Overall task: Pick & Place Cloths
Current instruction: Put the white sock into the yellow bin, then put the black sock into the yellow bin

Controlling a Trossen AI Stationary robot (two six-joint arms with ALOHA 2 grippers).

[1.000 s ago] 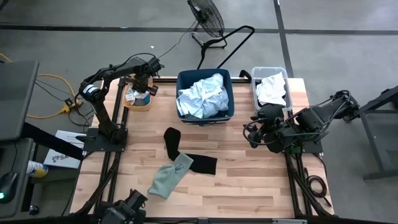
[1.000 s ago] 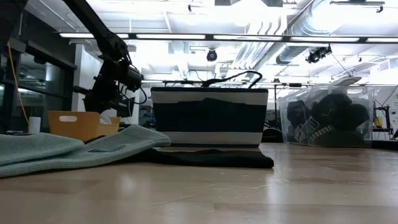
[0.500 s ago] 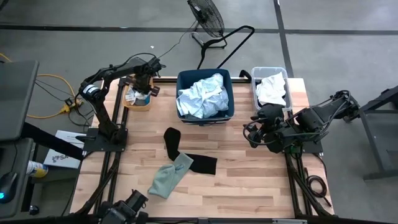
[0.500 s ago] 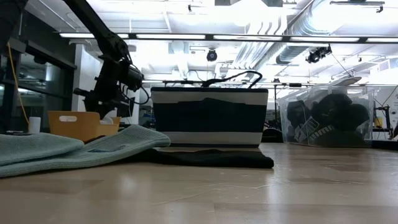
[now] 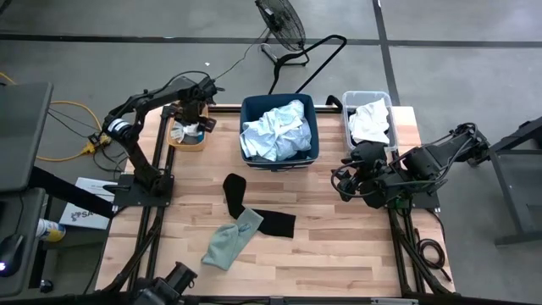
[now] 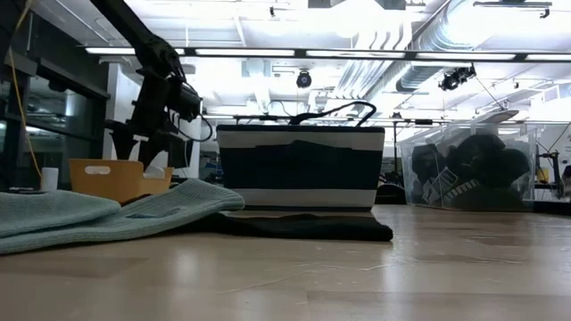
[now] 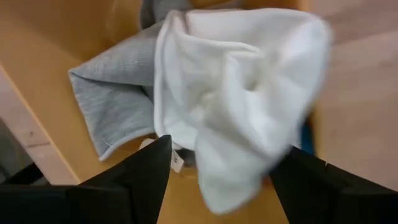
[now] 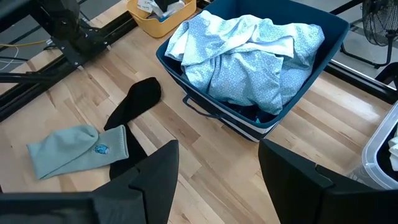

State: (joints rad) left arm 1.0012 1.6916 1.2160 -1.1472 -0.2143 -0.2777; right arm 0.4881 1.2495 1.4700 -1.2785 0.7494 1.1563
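My left gripper (image 5: 193, 119) hangs open over the orange bin (image 5: 175, 141) at the table's far left. A white cloth (image 7: 242, 99) lies in the bin on a grey cloth (image 7: 112, 106), and the fingers stand on either side above it. A black cloth (image 5: 254, 216) and a grey-green sock (image 5: 229, 241) lie flat on the table's middle, the sock's end over the black cloth. My right gripper (image 5: 345, 178) waits open at the table's right, above the wood.
A navy bin (image 5: 315, 127) holds pale blue cloth (image 5: 275, 131) at the far middle. A clear bin (image 5: 391, 108) with a white cloth (image 5: 370, 123) stands at the far right. Bare wood lies near the table's front edge.
My left gripper has opened over the orange bin and gone up a little. The white cloth has come free of its fingers and sits in the bin.
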